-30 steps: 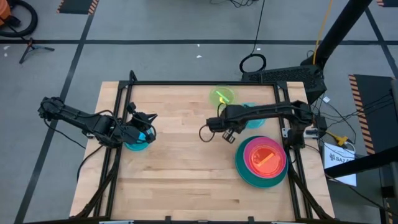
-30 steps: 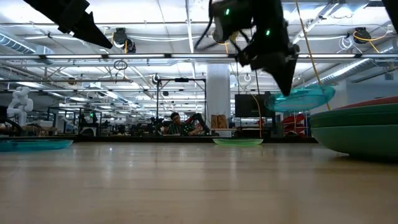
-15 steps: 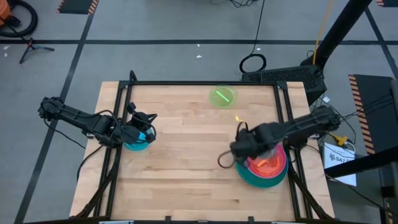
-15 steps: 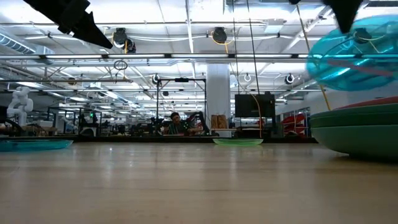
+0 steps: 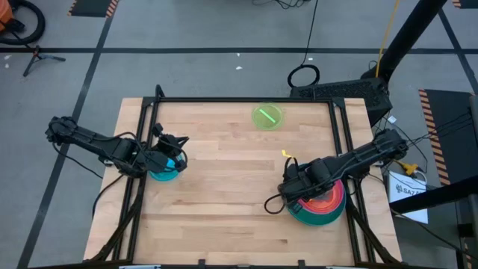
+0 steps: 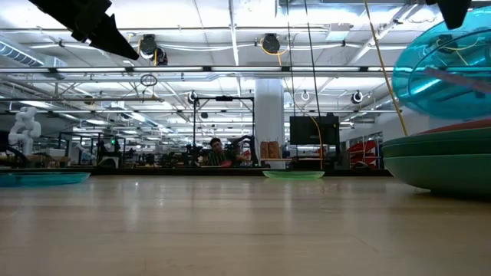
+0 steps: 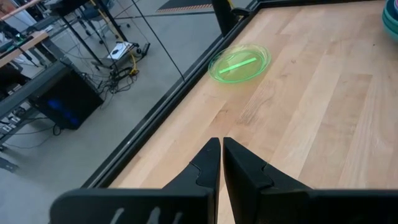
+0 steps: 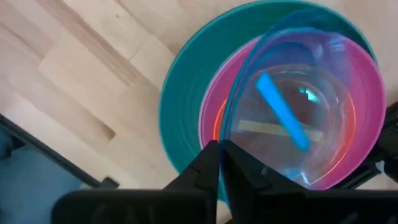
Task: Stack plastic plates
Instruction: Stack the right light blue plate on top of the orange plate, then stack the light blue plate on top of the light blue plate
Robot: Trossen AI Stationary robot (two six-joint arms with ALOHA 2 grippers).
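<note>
Right gripper is hovering over the plate stack at roughly 4 o'clock on the tabletop, fingers pinched together on the rim of a translucent light blue plate; in the right wrist view that plate is hanging tilted above the magenta plate, with an orange plate showing through it and a large teal plate at the bottom. Low view is showing the light blue plate clearly raised off the stack, not seated. Judging by looks, these are thin, stiff, glossy and light, so slippery in a pinch grip; the raised rim is the only sensible grab point, and a tilted release risks it skating off the stack. Lime plate is sitting alone near 12 o'clock, well apart from the stack. Left gripper is parked at about 9 o'clock, fingers closed together on nothing, directly above a small teal plate at the tabletop's left edge; it is not touching it. Next move looks like levelling the light blue plate, centring it on the magenta one, then letting go low.
</note>
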